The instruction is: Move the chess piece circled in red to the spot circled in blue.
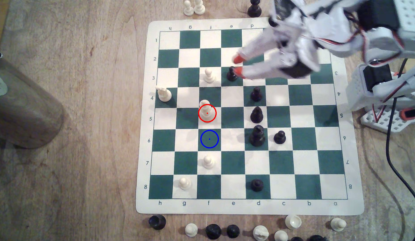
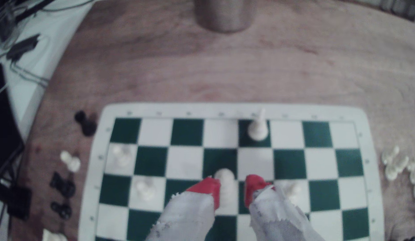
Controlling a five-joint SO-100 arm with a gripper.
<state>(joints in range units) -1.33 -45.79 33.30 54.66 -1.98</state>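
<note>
Your tool [image 1: 237, 65] hangs over the board's rows 2–3 with its red-tipped fingers [image 1: 238, 58] nearly shut and nothing between them, one tip just beside a black pawn [image 1: 231, 74]. Farther out, the chess piece circled in red [image 1: 206, 110] stands upright on a white square of the f file, row 5; it looks like light, hard, smooth plastic, tall and slim over a wide base, so judge it tippy and slippery and pinch it low on the stem, not the rounded top. The spot circled in blue [image 1: 209, 139] is the bare green square adjoining it, toward row 6.
</note>
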